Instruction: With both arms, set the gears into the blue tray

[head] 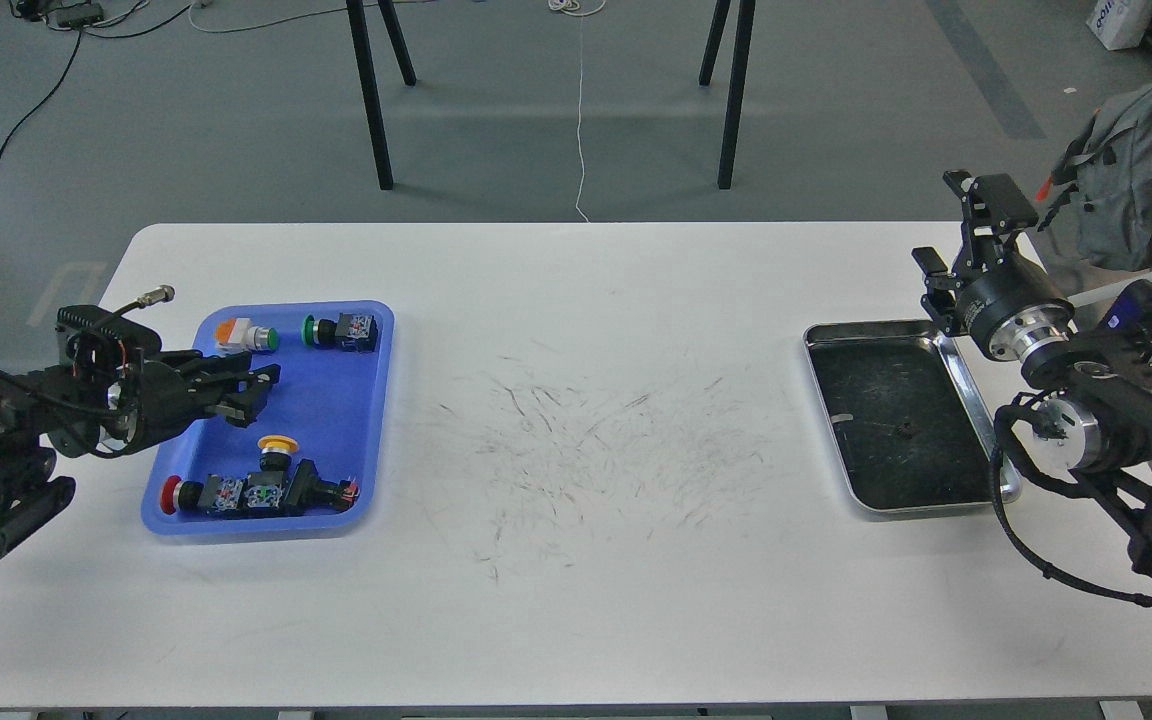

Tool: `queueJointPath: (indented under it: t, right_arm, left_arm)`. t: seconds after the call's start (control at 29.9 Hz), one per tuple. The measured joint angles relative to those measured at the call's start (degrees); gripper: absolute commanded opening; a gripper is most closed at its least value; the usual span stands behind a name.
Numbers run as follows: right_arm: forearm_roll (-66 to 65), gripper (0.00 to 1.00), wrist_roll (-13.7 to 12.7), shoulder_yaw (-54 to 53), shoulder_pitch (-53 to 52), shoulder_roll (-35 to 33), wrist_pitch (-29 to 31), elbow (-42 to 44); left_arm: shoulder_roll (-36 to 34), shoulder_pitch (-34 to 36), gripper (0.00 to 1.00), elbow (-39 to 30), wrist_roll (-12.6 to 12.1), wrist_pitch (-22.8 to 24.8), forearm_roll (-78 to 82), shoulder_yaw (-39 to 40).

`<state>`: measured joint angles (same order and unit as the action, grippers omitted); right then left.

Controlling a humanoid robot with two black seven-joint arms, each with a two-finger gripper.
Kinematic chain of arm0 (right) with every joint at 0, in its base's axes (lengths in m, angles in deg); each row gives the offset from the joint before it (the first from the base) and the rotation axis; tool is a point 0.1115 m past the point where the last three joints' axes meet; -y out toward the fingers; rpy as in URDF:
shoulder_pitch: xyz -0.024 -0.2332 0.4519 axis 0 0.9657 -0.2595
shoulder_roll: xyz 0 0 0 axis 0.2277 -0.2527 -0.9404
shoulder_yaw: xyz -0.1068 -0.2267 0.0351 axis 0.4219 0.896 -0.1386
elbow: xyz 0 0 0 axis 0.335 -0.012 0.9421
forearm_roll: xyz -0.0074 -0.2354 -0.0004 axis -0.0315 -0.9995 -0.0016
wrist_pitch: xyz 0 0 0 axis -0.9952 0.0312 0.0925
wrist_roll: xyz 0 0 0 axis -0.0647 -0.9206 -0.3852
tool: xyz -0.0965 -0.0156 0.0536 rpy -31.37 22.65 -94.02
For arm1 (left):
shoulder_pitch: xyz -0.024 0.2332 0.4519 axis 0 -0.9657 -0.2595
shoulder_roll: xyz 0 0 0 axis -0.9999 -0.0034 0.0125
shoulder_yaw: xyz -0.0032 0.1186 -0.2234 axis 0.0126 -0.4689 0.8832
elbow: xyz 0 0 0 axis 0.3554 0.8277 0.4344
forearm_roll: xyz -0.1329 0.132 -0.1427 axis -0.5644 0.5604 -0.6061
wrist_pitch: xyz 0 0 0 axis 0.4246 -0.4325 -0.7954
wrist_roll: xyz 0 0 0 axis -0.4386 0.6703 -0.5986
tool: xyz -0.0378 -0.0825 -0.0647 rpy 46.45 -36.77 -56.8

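Note:
The blue tray (346, 420) lies at the table's left and holds several push-button switches. My left gripper (258, 391) hovers over the tray's left half, pointing right. It is open, with nothing visible between its fingers. One tiny dark gear (904, 430) lies on the dark bottom of the silver metal tray (976, 405) at the right. My right gripper (953, 232) is raised beyond that tray's far right corner. It is open and empty. I cannot make out any gears in the blue tray.
The switches in the blue tray have orange (227, 331), green (308, 331), yellow (278, 443) and red (168, 494) caps. The middle of the white table (576, 600) is scuffed with dark marks. Black stand legs (372, 100) rise beyond the far edge.

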<state>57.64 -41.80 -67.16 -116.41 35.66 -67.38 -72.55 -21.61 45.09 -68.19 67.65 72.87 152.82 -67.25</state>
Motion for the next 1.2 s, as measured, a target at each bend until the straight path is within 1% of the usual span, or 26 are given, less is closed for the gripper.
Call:
queueJointPath:
  t: [0.1, 0.3, 0.43, 0.57, 0.7, 0.84, 1.1, 1.17, 1.2]
  right_arm:
    - [0.0, 0.97, 0.0, 0.0, 0.0, 0.0, 0.0, 0.0]
    - [0.0, 0.97, 0.0, 0.0, -0.1, 0.0, 0.0, -0.1]
    - [0.0, 0.97, 0.0, 0.0, -0.3, 0.0, 0.1, -0.4]
    - [0.0, 0.97, 0.0, 0.1, -0.5, -0.4, 0.3, -1.2]
    - [0.1, 0.97, -0.3, 1.5, -0.6, -1.5, 0.4, -3.5]
    - [0.1, 0.97, -0.5, 5.1, -0.6, -4.7, 0.4, -7.3]
    - [-2.4, 0.97, -0.9, 10.4, -1.3, -15.1, 1.7, -15.7]
    - [-4.0, 0.97, -1.3, 12.3, -1.9, -18.0, 2.9, -17.7]
    - [-4.8, 0.97, -1.7, 13.3, -2.4, -19.0, 3.4, -18.3]
  left_arm:
    - [-0.1, 0.0, 0.50, 0.0, 0.0, 0.1, -2.7, 0.1]
    - [-1.1, 1.4, 0.53, -0.3, 0.0, 0.6, -14.7, 0.2]
    - [-2.7, 5.2, 0.55, -1.3, 0.0, 1.2, -23.1, 0.7]
    - [-2.9, 9.2, 0.58, -1.7, 0.0, 3.0, -33.1, 0.7]
    - [-2.1, 12.7, 0.64, -1.7, 0.0, 4.2, -42.4, 0.8]
    - [0.6, 15.4, 0.71, -2.0, 0.0, 4.8, -50.0, 0.9]
    - [5.9, 18.0, 0.76, -1.8, 0.0, 5.7, -61.9, 1.1]
    - [7.8, 18.3, 0.77, -1.5, 0.0, 5.7, -64.2, 1.3]
    - [8.9, 18.4, 0.79, -1.5, 0.0, 5.7, -65.4, 1.6]
